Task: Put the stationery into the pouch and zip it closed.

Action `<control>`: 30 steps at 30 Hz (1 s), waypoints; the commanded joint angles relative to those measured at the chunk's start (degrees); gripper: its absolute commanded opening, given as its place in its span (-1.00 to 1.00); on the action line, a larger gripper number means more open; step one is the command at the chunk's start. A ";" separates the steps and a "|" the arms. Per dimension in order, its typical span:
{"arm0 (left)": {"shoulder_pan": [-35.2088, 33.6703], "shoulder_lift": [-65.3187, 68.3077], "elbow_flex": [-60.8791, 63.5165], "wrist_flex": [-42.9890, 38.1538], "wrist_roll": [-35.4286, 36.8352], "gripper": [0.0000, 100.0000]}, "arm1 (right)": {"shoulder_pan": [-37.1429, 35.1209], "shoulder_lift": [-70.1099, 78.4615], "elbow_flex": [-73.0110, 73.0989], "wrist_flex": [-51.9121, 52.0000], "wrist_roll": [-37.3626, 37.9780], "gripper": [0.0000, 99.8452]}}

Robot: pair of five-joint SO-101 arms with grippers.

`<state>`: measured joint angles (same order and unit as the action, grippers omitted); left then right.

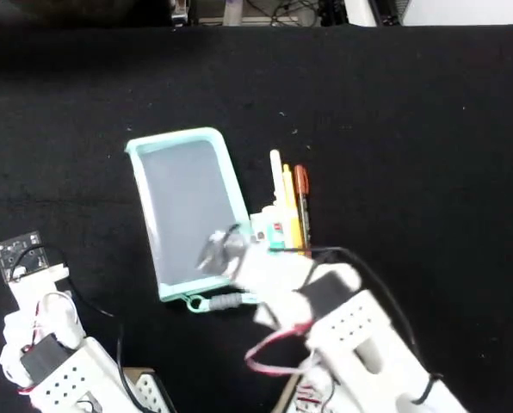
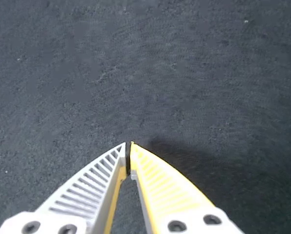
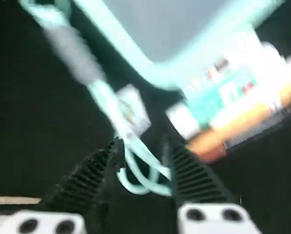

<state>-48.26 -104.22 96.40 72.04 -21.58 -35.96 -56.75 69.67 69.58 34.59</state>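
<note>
- While the pens (image 1: 291, 202) lay outside the mint pouch (image 1: 188, 198), just beyond the right end effector (image 3: 141, 146), loading had seemingly not started.
- Its fingers stood apart, straddling the pouch's cord loop (image 3: 135, 178) without pinching it.
- The next move likely called for opening the zipper or lifting a pen.
- Nothing showed through the pouch's window.
- The left end effector (image 2: 130, 145) was clenched, empty, over the table (image 2: 135, 58).
</note>
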 commanded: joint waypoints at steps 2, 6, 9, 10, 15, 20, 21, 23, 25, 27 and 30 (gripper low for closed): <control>1.01 -0.18 0.84 -0.97 0.18 -0.94 | -15.74 0.31 -2.77 -5.27 -5.71 -0.54; 1.01 -0.18 0.84 -0.97 0.18 -0.94 | -17.49 1.01 -1.98 -8.79 -6.07 -0.54; 1.01 -0.18 0.84 -0.97 0.18 -0.94 | -17.67 4.44 -2.15 -9.49 -6.07 -0.54; 1.01 -0.18 0.92 -0.97 0.18 -0.94 | -17.67 6.02 -2.51 -9.58 -5.98 -0.54; 1.10 -0.18 0.92 -0.97 0.18 -0.94 | -17.67 16.92 -3.21 -17.05 -5.98 -0.54; 1.10 -0.18 0.92 -0.97 0.18 -0.94 | -17.41 30.37 -6.29 -22.15 -6.42 -0.54; 1.10 -0.18 0.92 -0.97 0.18 -0.94 | -17.32 32.57 -7.25 -22.24 -6.42 -0.54; 1.10 -0.18 0.92 -0.88 0.18 -0.94 | -17.32 35.56 -8.92 -22.15 -6.51 -0.62; 1.10 -0.18 0.92 -0.88 0.18 -0.94 | -17.32 37.14 -9.80 -22.15 -6.42 -0.81; 1.10 -0.18 0.92 -0.88 0.18 -0.94 | -17.32 37.49 -9.89 -21.98 -6.51 -0.98; 1.01 -0.18 0.92 -0.79 0.18 -0.94 | -17.32 37.49 -10.15 -18.20 -6.51 -0.98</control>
<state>-47.91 -104.22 96.40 72.04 -21.58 -52.84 -19.47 61.58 48.48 28.53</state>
